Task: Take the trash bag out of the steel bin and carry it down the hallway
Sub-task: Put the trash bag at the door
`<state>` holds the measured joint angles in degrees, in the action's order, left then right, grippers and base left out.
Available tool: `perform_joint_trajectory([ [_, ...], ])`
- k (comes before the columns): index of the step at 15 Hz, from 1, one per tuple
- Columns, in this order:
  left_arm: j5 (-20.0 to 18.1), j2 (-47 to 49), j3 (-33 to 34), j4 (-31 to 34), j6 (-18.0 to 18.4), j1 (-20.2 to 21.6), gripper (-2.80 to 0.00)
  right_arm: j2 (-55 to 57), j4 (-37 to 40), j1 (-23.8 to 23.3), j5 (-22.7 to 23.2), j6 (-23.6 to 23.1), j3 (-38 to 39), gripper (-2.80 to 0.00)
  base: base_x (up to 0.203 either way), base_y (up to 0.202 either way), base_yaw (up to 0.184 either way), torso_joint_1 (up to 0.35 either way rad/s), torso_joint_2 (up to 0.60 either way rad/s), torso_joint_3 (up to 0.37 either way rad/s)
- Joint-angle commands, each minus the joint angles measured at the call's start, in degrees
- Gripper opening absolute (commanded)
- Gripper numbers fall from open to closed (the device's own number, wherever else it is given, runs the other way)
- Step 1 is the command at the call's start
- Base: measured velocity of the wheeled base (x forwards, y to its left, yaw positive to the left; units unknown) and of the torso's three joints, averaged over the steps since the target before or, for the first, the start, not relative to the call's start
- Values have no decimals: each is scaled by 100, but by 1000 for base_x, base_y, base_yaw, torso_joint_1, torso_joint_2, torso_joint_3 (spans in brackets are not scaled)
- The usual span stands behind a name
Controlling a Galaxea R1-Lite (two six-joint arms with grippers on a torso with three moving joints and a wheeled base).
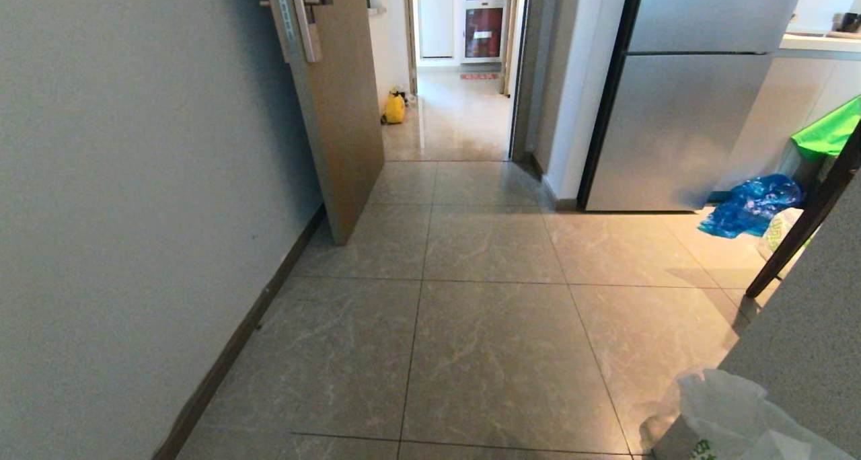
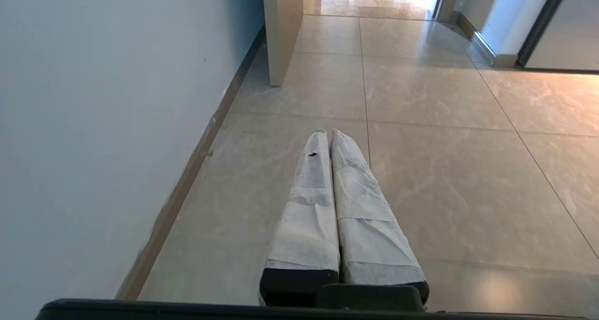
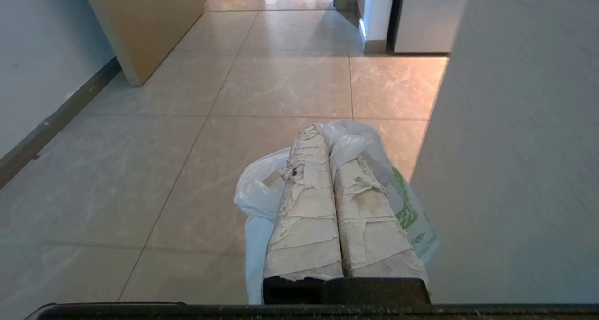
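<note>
The trash bag point(image 1: 733, 413), thin white plastic with green print, shows at the lower right edge of the head view, hanging just above the hallway floor point(image 1: 484, 339). In the right wrist view my right gripper point(image 3: 327, 135) is shut on the trash bag point(image 3: 259, 191): its bunched top is pinched between the taped fingers point(image 3: 306, 203), and a loop handle and the printed side hang out on either side. My left gripper point(image 2: 327, 133) is shut with nothing in it, held over the tiles near the left wall. The steel bin is out of view.
An open wood door point(image 1: 336, 110) juts from the left wall. Beyond it the corridor runs on past a yellow bag point(image 1: 394, 107). A steel fridge point(image 1: 679, 110), a blue bag point(image 1: 750, 208) and a dark slanting bar point(image 1: 807, 218) stand at right. A grey wall point(image 1: 807, 339) is close beside the bag.
</note>
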<state>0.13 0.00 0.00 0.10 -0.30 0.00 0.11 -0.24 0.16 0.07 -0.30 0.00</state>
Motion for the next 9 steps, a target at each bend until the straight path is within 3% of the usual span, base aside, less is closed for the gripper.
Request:
perform_joint_trajectory([
  [1,4,-8,9,-1,-5,0,-280,-2,-4,2,1,-5,0,-280,190,0,1,2,2,2],
  [9,4,-8,9,-1,-22,0,-280,-2,-2,2,1,-5,0,-280,188,0,1,1,4,4],
])
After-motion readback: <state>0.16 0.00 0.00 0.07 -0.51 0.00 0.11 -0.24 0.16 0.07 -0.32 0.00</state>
